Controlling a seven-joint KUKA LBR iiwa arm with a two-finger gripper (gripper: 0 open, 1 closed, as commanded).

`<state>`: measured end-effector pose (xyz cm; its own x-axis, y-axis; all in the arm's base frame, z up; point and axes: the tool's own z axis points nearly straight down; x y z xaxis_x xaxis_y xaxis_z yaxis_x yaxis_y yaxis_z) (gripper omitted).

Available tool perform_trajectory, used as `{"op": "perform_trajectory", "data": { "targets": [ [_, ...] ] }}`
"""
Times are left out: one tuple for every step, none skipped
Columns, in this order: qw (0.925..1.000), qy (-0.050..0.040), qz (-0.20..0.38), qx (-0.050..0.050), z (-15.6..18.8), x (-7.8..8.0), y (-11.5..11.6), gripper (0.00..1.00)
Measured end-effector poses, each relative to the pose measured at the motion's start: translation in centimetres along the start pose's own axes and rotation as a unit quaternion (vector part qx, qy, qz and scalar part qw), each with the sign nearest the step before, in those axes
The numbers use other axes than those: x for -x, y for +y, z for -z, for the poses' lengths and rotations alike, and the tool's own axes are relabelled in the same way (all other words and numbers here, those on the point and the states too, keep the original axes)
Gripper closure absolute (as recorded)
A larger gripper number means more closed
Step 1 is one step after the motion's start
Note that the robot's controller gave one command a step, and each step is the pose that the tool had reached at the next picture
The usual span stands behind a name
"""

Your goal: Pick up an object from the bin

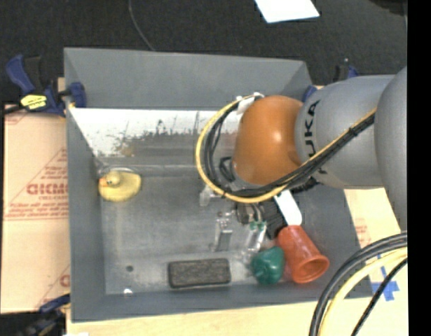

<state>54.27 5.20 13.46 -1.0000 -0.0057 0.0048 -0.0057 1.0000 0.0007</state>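
The thick grey metal arm [355,138] crosses the right wall of the grey metal bin [85,208] and bends down over its middle, the wrist capped by a rounded orange plastic cover [268,138] ringed by a loop of black and yellow cables [201,156]. Below the cover the two-finger gripper [238,235] points down at the bin's floor, right of centre toward the near wall, its pale fingers [222,233] apart with bare floor between them.

Looks like a robotics lab: 1 grey KUKA-marked arm [355,138] strung with looped cables [201,156], its claw [237,242] down in a grey metal bin [180,75]. Beyond the claw, a black surface [201,19] carries a loose wire [134,12] and a white sheet [283,1].
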Motion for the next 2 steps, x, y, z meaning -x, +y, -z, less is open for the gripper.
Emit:
{"op": "perform_trajectory", "data": {
  "targets": [
    [1.0, -0.0039, -0.001, 0.0, 0.4, 0.2, 0.0, 0.0],
    [0.9961, -0.0054, -0.088, 0.001, -6.3, -4.0, 3.3, 0.0]
  ]
}}
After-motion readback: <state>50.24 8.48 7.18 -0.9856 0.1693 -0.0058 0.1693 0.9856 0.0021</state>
